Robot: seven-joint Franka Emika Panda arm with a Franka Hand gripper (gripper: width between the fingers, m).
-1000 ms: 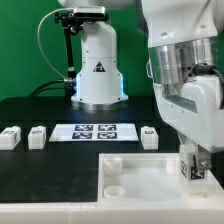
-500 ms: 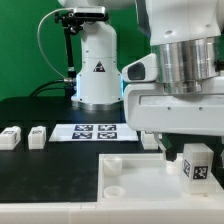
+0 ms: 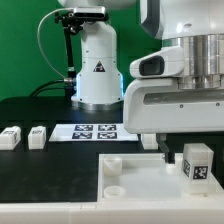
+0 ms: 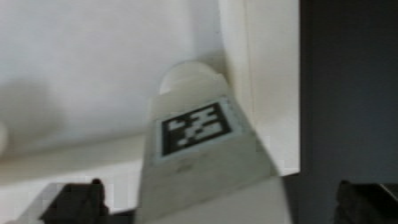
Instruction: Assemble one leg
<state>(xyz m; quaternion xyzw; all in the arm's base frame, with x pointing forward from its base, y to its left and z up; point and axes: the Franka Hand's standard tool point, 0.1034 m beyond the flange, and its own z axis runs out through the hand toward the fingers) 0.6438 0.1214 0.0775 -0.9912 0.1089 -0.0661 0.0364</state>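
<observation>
The leg (image 3: 197, 164) is standing upright on the large white panel (image 3: 140, 176) near the exterior view's right edge, its marker tag facing the camera. The arm's bulky wrist is hanging directly above it, blocking much behind. In the wrist view the leg (image 4: 199, 140) is rising between the two dark fingers (image 4: 75, 199), which are standing apart from its sides, released. Other small white parts (image 3: 37, 136) are lying on the dark worktop (image 3: 50, 170) beside the marker board (image 3: 96, 132).

White glossy arm (image 3: 185, 60) with grey metal ring, black cable, triangle marking on base (image 3: 98, 70).
</observation>
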